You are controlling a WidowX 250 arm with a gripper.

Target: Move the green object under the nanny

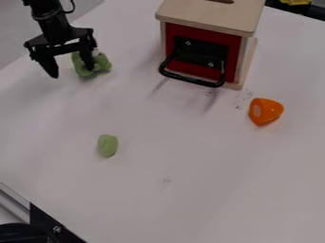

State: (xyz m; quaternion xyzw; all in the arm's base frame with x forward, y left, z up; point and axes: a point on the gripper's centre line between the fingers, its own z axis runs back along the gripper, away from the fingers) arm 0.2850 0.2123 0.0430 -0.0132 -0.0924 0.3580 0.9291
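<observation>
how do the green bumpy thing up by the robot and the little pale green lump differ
The bumpy green object is larger than the pale green lump. The bumpy one has an uneven outline; the lump is a plain oval. Both sit on the table.

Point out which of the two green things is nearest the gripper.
The larger, lumpy green thing, right at the gripper; the smaller, oval one lies well away from it, nearer the camera.

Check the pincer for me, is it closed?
No, the pincer hangs with its two fingers spread well apart.
</observation>
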